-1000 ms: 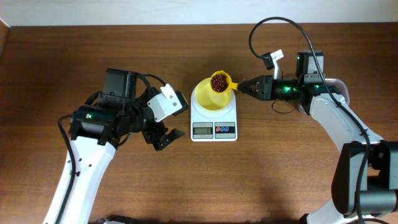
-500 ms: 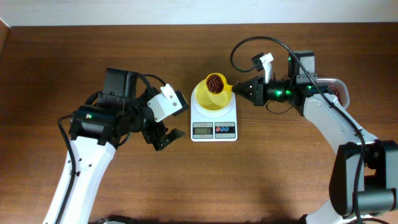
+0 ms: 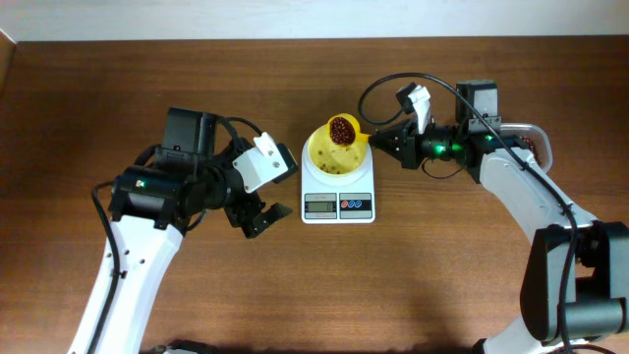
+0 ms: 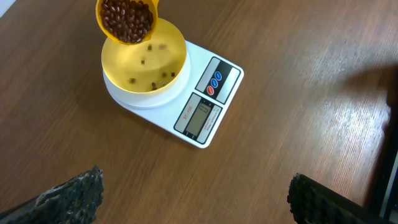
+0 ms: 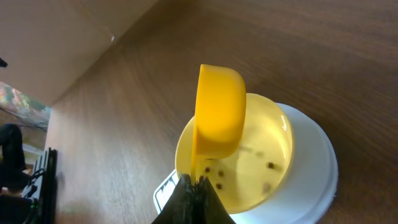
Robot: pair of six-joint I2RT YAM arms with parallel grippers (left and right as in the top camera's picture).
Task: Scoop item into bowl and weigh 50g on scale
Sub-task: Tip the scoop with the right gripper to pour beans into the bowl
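Note:
The pale yellow bowl [image 3: 332, 159] stands on the white scale [image 3: 337, 189], with a few red-brown beans [image 4: 152, 78] on its bottom. My right gripper [image 3: 375, 140] is shut on the handle of a yellow scoop [image 3: 343, 131] full of beans [image 3: 343, 129], tilted over the bowl's far rim, with beans falling from it [image 4: 127, 20]. In the right wrist view the scoop [image 5: 219, 118] hangs over the bowl [image 5: 267, 155]. My left gripper [image 3: 257, 218] is open and empty, high over the table left of the scale [image 4: 208, 104].
A clear plastic tub [image 3: 531, 138] holding beans shows partly behind my right arm at the right. The table's far edge runs along the top of the overhead view.
My right gripper has kept the scoop over the bowl and tipped it. A few beans now lie in the bowl. The left arm has not moved.

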